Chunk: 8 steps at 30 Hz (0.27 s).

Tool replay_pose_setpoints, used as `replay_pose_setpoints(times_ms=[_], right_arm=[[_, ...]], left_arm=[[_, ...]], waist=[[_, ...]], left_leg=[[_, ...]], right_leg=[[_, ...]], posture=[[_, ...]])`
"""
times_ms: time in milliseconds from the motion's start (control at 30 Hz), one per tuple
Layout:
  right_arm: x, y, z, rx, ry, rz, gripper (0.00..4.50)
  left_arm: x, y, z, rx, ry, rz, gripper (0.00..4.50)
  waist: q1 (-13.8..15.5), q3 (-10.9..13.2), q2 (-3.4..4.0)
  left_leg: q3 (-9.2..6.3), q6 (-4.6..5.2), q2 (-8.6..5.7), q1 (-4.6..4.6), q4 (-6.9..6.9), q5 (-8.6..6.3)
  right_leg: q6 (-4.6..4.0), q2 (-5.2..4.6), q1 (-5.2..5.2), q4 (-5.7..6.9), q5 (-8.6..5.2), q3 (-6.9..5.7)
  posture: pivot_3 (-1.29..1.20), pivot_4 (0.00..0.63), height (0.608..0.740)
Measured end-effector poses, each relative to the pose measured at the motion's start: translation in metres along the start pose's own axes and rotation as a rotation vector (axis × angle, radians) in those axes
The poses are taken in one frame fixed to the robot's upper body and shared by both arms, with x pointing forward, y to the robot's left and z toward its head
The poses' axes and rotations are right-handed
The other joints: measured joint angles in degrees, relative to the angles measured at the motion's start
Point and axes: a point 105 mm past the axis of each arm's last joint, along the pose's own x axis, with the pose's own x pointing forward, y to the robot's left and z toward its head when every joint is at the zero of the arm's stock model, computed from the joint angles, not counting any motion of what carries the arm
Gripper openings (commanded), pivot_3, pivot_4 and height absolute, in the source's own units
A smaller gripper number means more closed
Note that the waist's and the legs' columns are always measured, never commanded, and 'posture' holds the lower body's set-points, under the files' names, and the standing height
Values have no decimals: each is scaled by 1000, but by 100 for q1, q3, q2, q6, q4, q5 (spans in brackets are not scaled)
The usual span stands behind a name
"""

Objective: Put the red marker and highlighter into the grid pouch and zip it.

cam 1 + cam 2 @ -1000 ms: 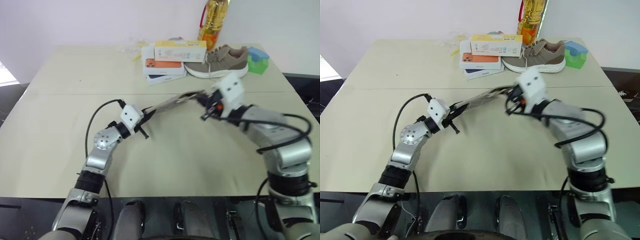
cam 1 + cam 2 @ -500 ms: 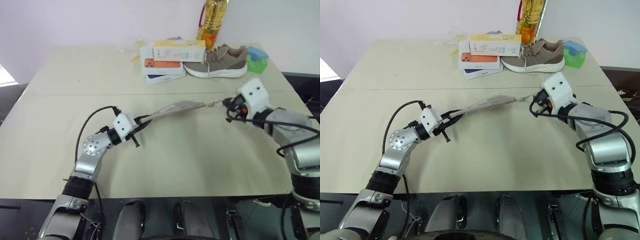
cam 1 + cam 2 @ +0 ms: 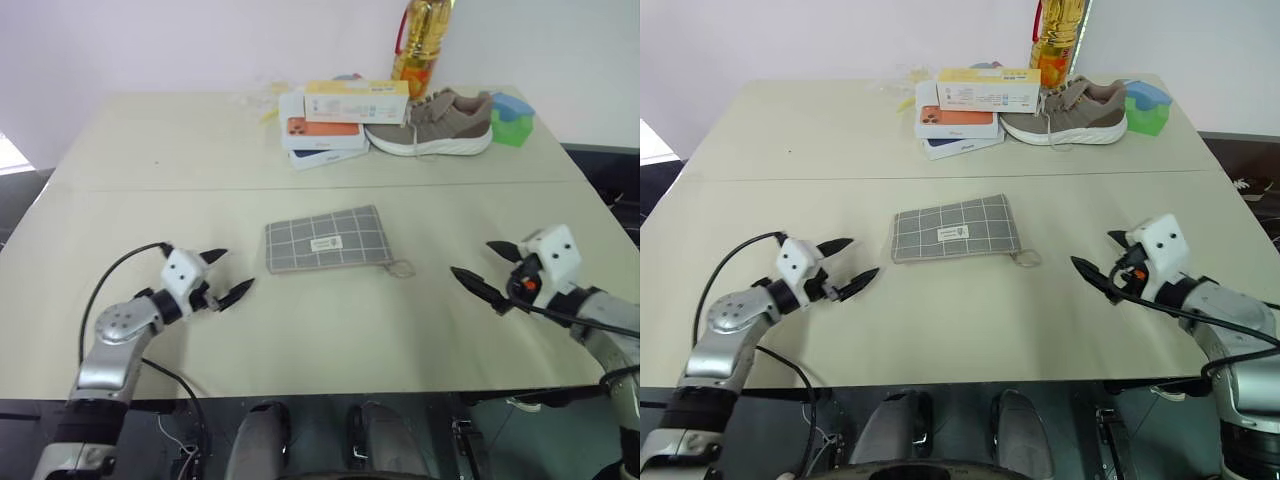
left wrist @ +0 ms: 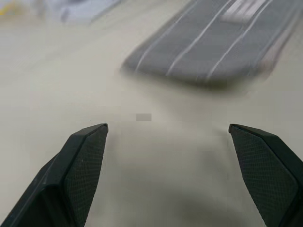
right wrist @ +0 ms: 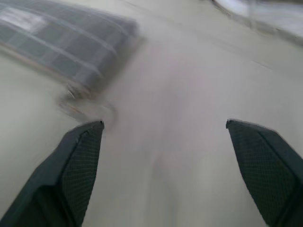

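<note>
Both grippers have let go of the grid pouch (image 3: pixel 328 239) and drawn apart toward the table's two sides; a second ago they held it stretched between them above the table, and it now lies flat on the table (image 3: pixel 150 150) near the middle, its white label facing up and its zipper pull (image 3: pixel 402 268) (a thin loop) trailing off the near right corner. Left gripper (image 3: pixel 228 277): fingers spread wide, empty, low over the table to the left of the pouch and well apart from it, tips turned toward it. Right gripper (image 3: pixel 484 270): fingers likewise spread wide, empty, to the right of the pouch and apart from it, tips turned toward it. Left wrist view: two black fingers (image 4: pixel 85 156) wide apart with bare table between them and the pouch beyond. Right wrist view: fingers (image 5: pixel 80 161) wide apart, the pouch's corner and pull beyond them. Red marker and highlighter cannot be made out on the table; whether they are inside the pouch cannot be told. Far edge of the table: stacked boxes (image 3: pixel 335 125), a grey shoe (image 3: pixel 435 125), a green block (image 3: pixel 513 122) and a bottle of yellow liquid (image 3: pixel 420 45).
</note>
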Motion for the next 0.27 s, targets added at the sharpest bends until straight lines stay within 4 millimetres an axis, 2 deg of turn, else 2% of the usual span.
replay_pose_setpoints(times_ms=[167,267], right_arm=[[-7,4,-12,57,0,4,4284],[-6,5,-13,68,-7,6,4284]], left_arm=[[-14,13,-7,-55,37,113,4287],[-19,17,-8,-67,48,146,4287]], waist=[[5,-2,-2],[-19,-4,3]], left_leg=[[-8,-1,0,3,3,-1],[-7,-1,1,7,1,0]], right_leg=[[-1,-4,6,-1,-1,1],[-2,0,4,1,-1,3]], posture=[[0,150,724],[0,150,724]])
